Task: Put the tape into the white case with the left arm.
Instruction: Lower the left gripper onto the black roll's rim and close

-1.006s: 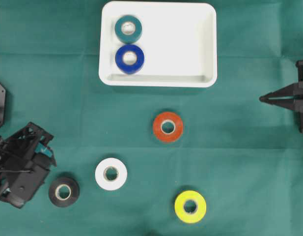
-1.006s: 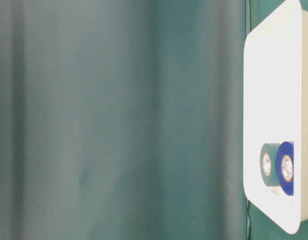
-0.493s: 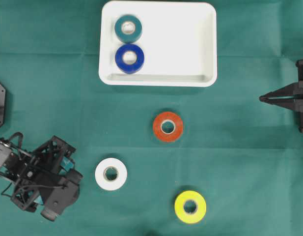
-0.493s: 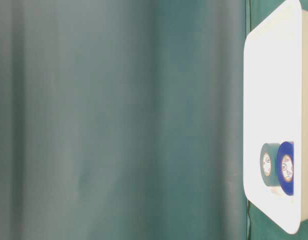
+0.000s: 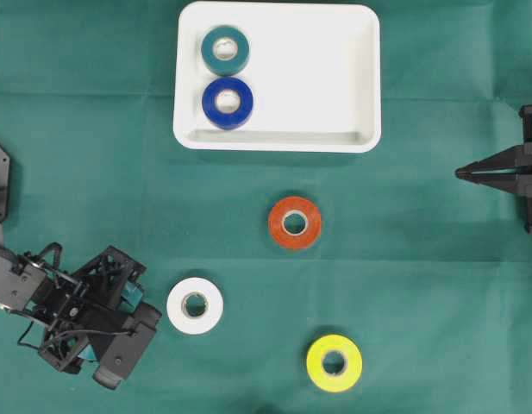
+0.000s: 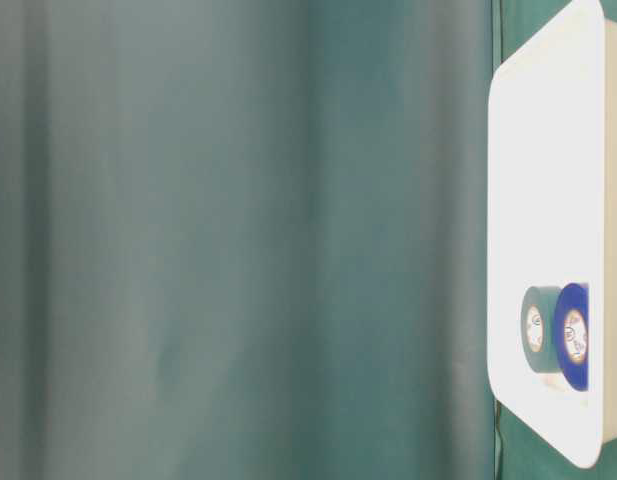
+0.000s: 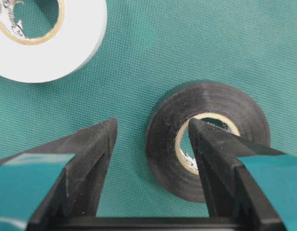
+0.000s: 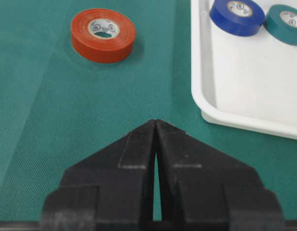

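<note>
From above, the white case (image 5: 278, 76) sits at the top of the green cloth (image 5: 403, 285). Inside it lie a teal roll (image 5: 225, 50) and a blue roll (image 5: 228, 103), touching each other at the case's left side. Below the case lies an orange roll (image 5: 294, 222), then a white roll (image 5: 195, 305) and a yellow roll (image 5: 334, 362). The left arm (image 5: 71, 315) is low down, just beside the white roll – it hides the black roll here. The right gripper (image 5: 462, 173) waits well apart from the case, at the edge.

The table-level view shows only the case (image 6: 543, 180) with the same two rolls in it.

From the left wrist, the left gripper (image 7: 153, 132) has its fingers apart. One finger (image 7: 208, 149) sits inside the hole of the black roll (image 7: 206, 139), the other outside it – the roll's wall is between them, not squeezed.

From the right wrist, the right gripper (image 8: 155, 126) has its fingers together, holding nothing.
</note>
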You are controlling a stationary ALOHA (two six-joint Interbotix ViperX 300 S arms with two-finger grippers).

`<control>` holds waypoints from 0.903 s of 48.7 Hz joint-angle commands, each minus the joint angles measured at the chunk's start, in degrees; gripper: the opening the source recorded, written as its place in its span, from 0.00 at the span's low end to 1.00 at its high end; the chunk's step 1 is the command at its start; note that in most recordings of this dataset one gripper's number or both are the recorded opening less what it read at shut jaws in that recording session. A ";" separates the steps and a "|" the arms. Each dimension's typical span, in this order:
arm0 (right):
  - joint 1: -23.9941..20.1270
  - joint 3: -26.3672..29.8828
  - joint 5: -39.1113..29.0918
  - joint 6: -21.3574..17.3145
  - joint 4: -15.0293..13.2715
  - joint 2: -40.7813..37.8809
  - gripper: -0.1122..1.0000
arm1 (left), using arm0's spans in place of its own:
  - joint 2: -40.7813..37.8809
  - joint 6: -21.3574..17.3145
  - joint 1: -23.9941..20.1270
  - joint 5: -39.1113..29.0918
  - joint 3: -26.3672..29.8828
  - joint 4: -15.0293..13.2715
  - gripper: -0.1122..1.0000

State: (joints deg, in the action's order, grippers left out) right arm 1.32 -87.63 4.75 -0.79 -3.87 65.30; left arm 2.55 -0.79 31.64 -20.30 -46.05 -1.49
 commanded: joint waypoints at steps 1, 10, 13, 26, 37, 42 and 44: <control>0.00 0.62 0.53 -0.09 -0.09 -0.35 0.02 | 0.18 0.09 0.09 0.35 0.09 0.09 0.66; 0.00 0.62 0.53 -0.09 -0.09 -0.35 0.02 | -0.09 0.97 0.18 1.32 -1.49 0.00 0.66; 0.00 0.62 0.53 -0.09 -0.09 -0.35 0.02 | 0.00 1.49 0.18 2.46 -2.11 0.00 0.66; 0.00 0.62 0.53 -0.09 -0.09 -0.35 0.02 | 0.00 1.41 0.26 4.66 -2.55 0.00 0.55; 0.00 0.62 0.53 -0.09 -0.09 -0.35 0.02 | 0.09 1.49 0.44 4.66 -1.85 0.00 0.30; 0.00 0.62 0.53 -0.09 -0.09 -0.44 0.02 | 0.35 1.49 0.44 4.48 -1.67 0.00 0.30; 0.00 0.62 0.53 -0.09 -0.09 -0.35 0.02 | 0.62 1.49 0.44 4.48 -1.49 -0.09 0.30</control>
State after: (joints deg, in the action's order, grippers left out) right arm 1.32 -87.63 4.75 -0.79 -3.87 65.30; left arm 1.93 0.62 31.82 -16.00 -48.87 -1.49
